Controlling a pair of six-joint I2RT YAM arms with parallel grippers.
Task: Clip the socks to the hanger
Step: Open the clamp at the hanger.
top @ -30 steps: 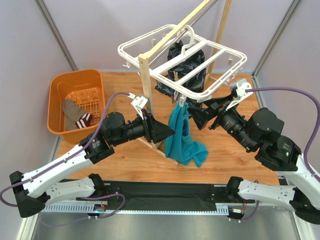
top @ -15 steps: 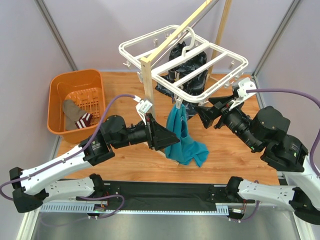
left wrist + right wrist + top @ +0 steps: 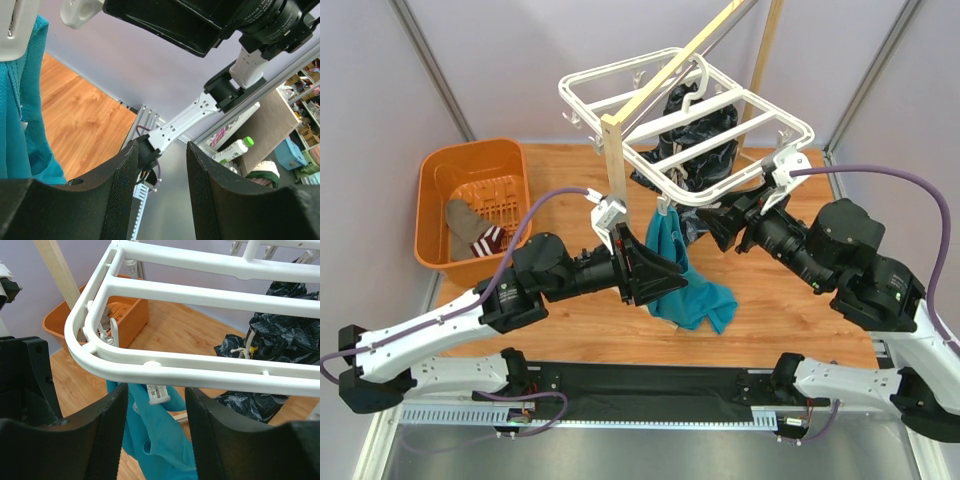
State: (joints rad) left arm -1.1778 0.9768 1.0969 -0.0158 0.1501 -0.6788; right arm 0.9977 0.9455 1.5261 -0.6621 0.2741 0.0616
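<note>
Both the left pincer (image 3: pixel 161 150) and the right pincer (image 3: pixel 155 395) gape empty as we bring them closer to the hanger (image 3: pixel 720 195) than a second ago, while the socks (image 3: pixel 480 235) lie close together in the orange basket (image 3: pixel 440 165), unclipped.

The white plastic drying hanger (image 3: pixel 200 295) looks smooth and glossy, the teal cloth (image 3: pixel 695 295) soft and matt, the wooden table (image 3: pixel 790 320) smooth-grained.

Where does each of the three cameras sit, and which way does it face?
Top external: above, behind the robot, looking down on hanger, basket, left arm, right arm.
Left wrist: faces past teal cloth to the right arm; own fingers below.
Right wrist: faces hanger, basket beyond; own fingers below.
Both wrist views share the cloth.
</note>
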